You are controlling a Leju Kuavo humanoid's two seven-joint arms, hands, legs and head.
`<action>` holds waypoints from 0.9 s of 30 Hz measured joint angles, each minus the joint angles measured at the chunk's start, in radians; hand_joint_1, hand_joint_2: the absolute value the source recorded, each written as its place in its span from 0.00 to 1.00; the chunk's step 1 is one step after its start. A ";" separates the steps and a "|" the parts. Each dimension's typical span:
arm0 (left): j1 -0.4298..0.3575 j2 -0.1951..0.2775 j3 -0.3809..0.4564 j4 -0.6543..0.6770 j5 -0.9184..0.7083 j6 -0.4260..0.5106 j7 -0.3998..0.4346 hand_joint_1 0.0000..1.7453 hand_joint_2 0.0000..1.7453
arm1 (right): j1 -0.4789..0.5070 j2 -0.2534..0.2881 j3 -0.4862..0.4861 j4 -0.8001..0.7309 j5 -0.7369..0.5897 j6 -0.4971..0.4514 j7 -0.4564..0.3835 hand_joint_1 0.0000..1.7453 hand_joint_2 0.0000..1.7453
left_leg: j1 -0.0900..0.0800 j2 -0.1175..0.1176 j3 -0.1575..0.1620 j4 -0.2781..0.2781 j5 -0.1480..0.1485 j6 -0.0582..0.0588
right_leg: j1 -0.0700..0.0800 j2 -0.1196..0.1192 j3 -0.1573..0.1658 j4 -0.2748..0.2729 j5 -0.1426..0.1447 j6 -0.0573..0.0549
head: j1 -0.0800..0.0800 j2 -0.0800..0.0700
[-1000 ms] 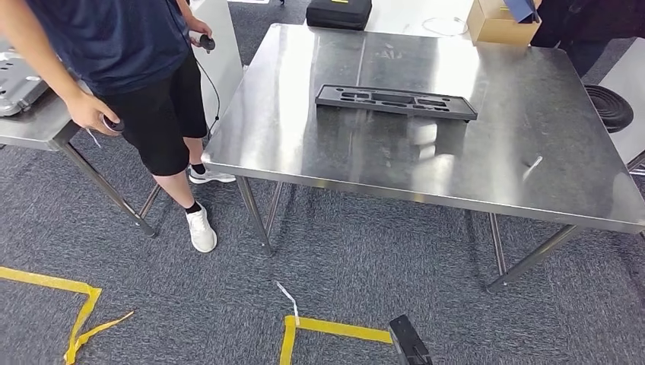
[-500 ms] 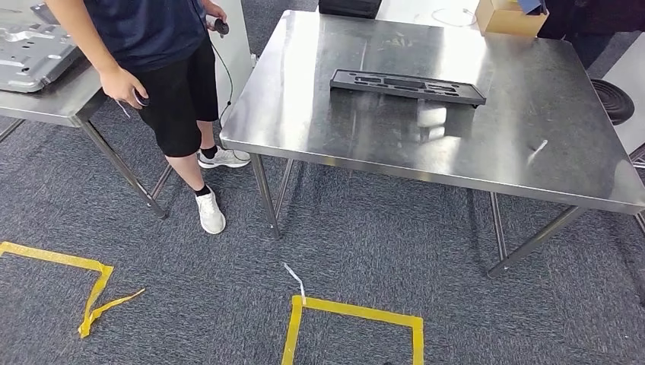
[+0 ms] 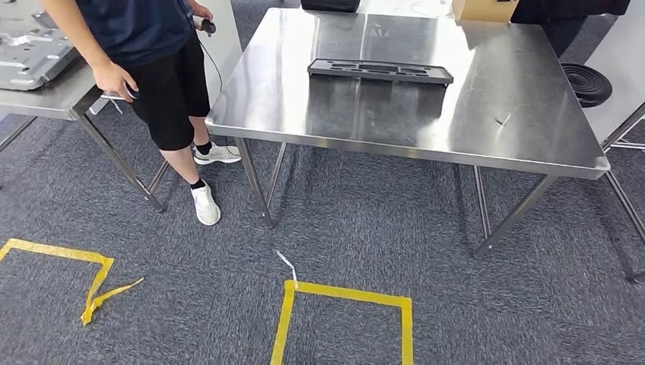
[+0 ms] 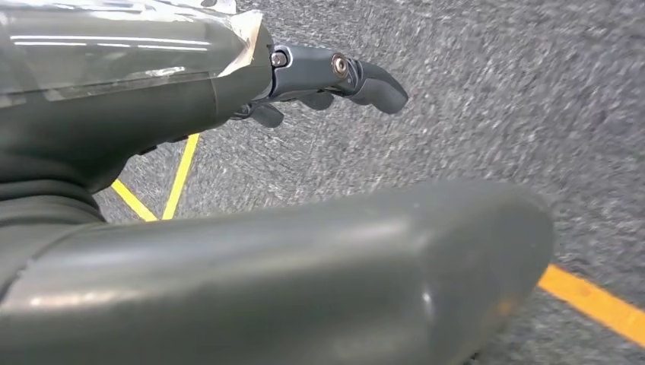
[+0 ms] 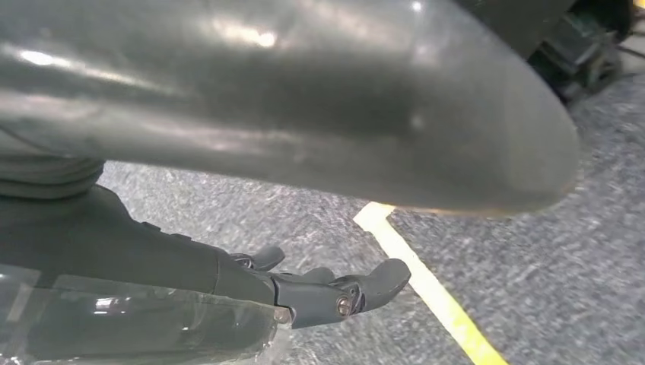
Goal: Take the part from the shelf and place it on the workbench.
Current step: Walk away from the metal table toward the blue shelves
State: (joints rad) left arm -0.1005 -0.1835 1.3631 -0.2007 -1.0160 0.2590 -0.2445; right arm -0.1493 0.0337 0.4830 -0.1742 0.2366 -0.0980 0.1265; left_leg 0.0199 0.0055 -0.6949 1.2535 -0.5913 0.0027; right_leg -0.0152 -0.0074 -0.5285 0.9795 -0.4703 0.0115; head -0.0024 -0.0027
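Note:
A flat black moulded part point(image 3: 379, 71) lies on the steel workbench point(image 3: 395, 144) toward its far side, in the head view. My left hand point(image 4: 152, 114) hangs over grey carpet with its dark fingers point(image 4: 357, 76) stretched out loosely and nothing in them. My right hand point(image 5: 228, 114) also hangs over the carpet, its fingers point(image 5: 357, 289) apart and empty. Both hands are far from the part.
A person point(image 3: 144, 46) in dark shorts stands at the workbench's left corner, beside a second steel table point(image 3: 68, 99) bearing a grey metal plate point(image 3: 30, 46). Yellow tape point(image 3: 342, 296) marks a square on the carpet. A black round object point(image 3: 586, 82) sits at the right.
The whole picture has shifted because the camera moved, so the workbench now sits higher in the frame. A dark hand tip at the bottom edge one second ago has left the head view.

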 joint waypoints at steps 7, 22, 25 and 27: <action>-0.011 -0.001 0.000 0.000 0.005 -0.003 0.005 0.00 0.00 | -0.003 -0.001 0.012 0.000 0.008 0.002 0.004 0.00 0.00 | -0.010 -0.009 0.255 -0.263 0.043 0.024 | 0.013 -0.001 -0.082 0.008 0.076 0.022 | 0.002 0.000; -0.009 -0.003 0.000 0.000 0.005 -0.003 0.011 0.00 0.00 | -0.007 -0.002 0.015 0.003 0.016 0.003 0.023 0.00 0.00 | -0.023 0.009 0.063 -0.283 0.223 0.036 | 0.004 0.006 0.128 -0.007 -0.073 0.055 | 0.010 0.000; -0.007 -0.003 0.000 0.000 0.002 -0.004 0.010 0.00 0.00 | -0.004 -0.001 0.015 0.004 0.016 0.002 0.024 0.00 0.00 | -0.023 0.008 0.045 -0.275 0.242 0.021 | 0.003 0.006 0.137 -0.053 -0.086 0.032 | 0.007 0.000; -0.004 -0.003 0.000 0.000 0.001 -0.004 0.010 0.00 0.00 | 0.000 0.000 0.015 0.004 0.015 0.002 0.025 0.00 0.00 | -0.017 0.004 0.028 -0.228 0.176 0.009 | -0.003 0.001 0.116 -0.049 -0.066 0.008 | 0.003 0.000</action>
State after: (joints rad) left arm -0.1047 -0.1862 1.3629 -0.2007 -1.0147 0.2552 -0.2342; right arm -0.1493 0.0336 0.4978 -0.1698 0.2521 -0.0957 0.1519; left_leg 0.0028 0.0092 -0.6667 1.0257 -0.4150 0.0120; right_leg -0.0187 -0.0066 -0.4126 0.9309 -0.5367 0.0191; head 0.0006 -0.0027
